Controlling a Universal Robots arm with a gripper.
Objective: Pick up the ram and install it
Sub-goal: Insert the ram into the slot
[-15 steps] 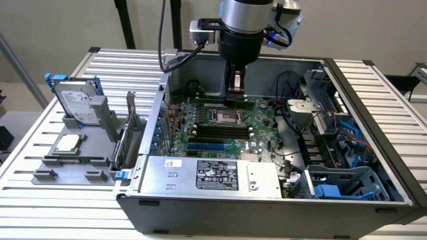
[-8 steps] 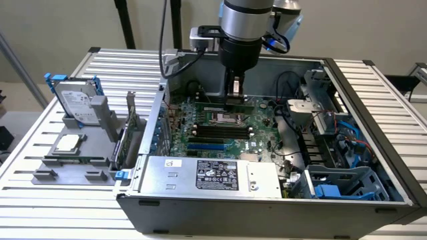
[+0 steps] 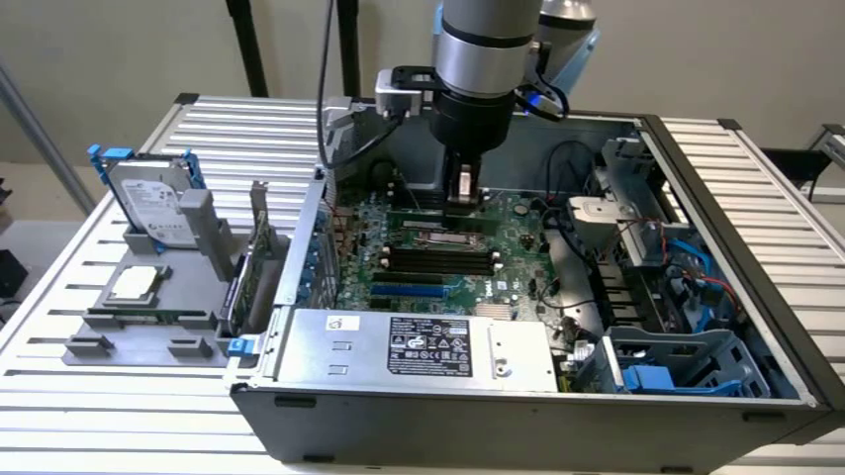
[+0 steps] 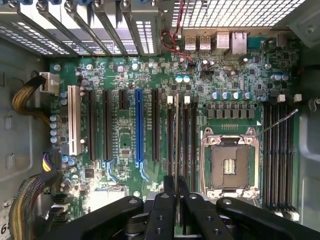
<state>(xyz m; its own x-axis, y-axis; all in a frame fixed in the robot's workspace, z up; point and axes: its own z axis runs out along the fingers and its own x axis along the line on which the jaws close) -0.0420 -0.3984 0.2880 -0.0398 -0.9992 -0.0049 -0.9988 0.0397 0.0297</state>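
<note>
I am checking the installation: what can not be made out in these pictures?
- Wrist view: the thin dark-green ram stick is edge-on in the black gripper; its chips are hidden.
- Wrist view: the stick covers whatever lies under it; contact cannot be told.
- Exterior view: the silver power supply box hides the green motherboard's near edge.

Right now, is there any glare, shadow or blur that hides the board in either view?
Exterior view: even light, the arm shading the motherboard slightly. Wrist view: the board is sharp but washed out by glare at its lower left, bright backlight through the rear grille, and the tool close and soft.
</note>
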